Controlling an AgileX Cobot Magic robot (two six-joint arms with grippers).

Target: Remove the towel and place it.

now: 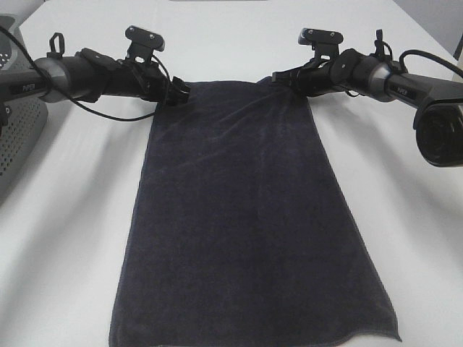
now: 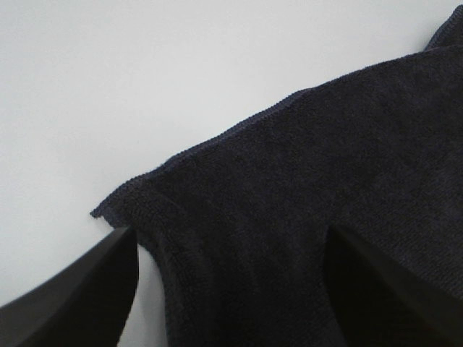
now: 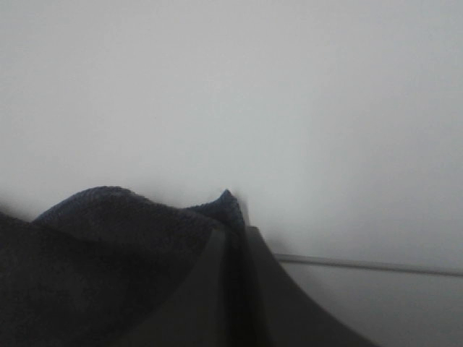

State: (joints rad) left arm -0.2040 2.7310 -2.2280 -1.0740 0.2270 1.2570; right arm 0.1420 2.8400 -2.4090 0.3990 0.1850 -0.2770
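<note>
A plain white table [image 1: 65, 238] fills nearly the whole scene under soft, even light, with a grey perforated basket [image 1: 18, 137] standing at its left edge

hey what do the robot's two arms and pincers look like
Both arms are black with silver-grey sleeves carrying small white lettering, and thin black cables loop off them. Each left pincer and right pincer is black, with a black camera bracket above the wrist.
</note>
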